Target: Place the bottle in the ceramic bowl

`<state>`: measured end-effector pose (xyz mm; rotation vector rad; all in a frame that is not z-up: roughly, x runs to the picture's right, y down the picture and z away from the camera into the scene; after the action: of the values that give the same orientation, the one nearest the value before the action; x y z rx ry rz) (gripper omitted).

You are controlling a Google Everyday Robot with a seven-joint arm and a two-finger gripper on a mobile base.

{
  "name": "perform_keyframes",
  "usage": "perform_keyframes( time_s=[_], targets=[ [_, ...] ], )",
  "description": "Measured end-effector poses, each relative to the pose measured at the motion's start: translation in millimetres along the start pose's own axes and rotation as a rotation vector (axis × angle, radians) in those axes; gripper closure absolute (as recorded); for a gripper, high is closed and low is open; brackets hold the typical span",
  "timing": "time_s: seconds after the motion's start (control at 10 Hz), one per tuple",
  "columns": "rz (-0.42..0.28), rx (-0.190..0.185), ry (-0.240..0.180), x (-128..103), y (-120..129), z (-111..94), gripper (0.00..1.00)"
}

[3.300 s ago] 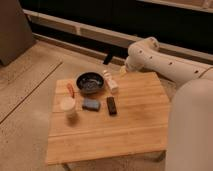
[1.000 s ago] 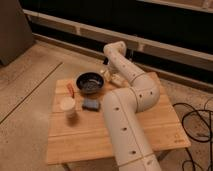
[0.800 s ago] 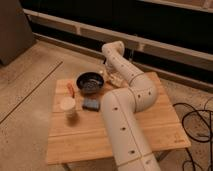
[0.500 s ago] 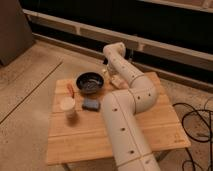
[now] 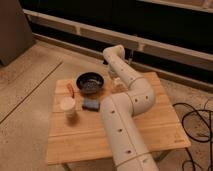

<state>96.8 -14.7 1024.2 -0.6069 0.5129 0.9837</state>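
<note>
End effector (image 5: 112, 74) hangs off the bent wrist at the back of the tabletop (image 5: 150, 131), just right of the bowl (image 5: 90, 83). From where I'm standing I honestly can't tell if it's spread, pressed together or pinching anything. Bottle (image 5: 114, 80) is the small pale bit right at its tip, near the bowl's right rim. Can't say if it's upright or tipped.

What I'd worry about: that bottle looks slim and light, so if the grip lands off-centre or only on the narrow top, it could squirt out, topple and roll toward the back edge, which is close. Same story if the lift starts before the hold is firm.

Next risk is the carry. The bowl is right there, so a low sweep could clip its rim and shove it toward the orange thing (image 5: 70, 90) or the sponge (image 5: 91, 104). Letting go too high over a glossy ceramic bowl could bounce the bottle back out. Cup (image 5: 67, 104) sits well out of the way.
</note>
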Motion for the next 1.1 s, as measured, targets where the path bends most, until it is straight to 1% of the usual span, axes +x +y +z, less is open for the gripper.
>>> perform_keyframes(
  time_s=[0.1, 0.2, 0.3, 0.4, 0.5, 0.6, 0.7, 0.8, 0.9, 1.0, 1.1],
  targets=[
    [-0.008, 0.006, 0.016, 2, 1, 2, 0.72],
    [-0.019, 0.015, 0.020, 0, 3, 2, 0.86],
    [-0.027, 0.021, 0.003, -7, 4, -2, 0.95],
    [-0.034, 0.027, -0.017, -13, 4, -7, 0.99],
    [-0.048, 0.048, -0.065, -28, 4, -20, 1.00],
    [-0.059, 0.075, -0.122, -44, 0, -39, 1.00],
    [-0.065, 0.108, -0.184, -60, -5, -64, 1.00],
    [-0.069, 0.165, -0.286, -84, -14, -105, 1.00],
    [-0.069, 0.215, -0.366, -100, -23, -141, 1.00],
    [-0.072, 0.243, -0.419, -110, -27, -164, 1.00],
    [-0.085, 0.258, -0.481, -121, -23, -191, 1.00]
  ],
)
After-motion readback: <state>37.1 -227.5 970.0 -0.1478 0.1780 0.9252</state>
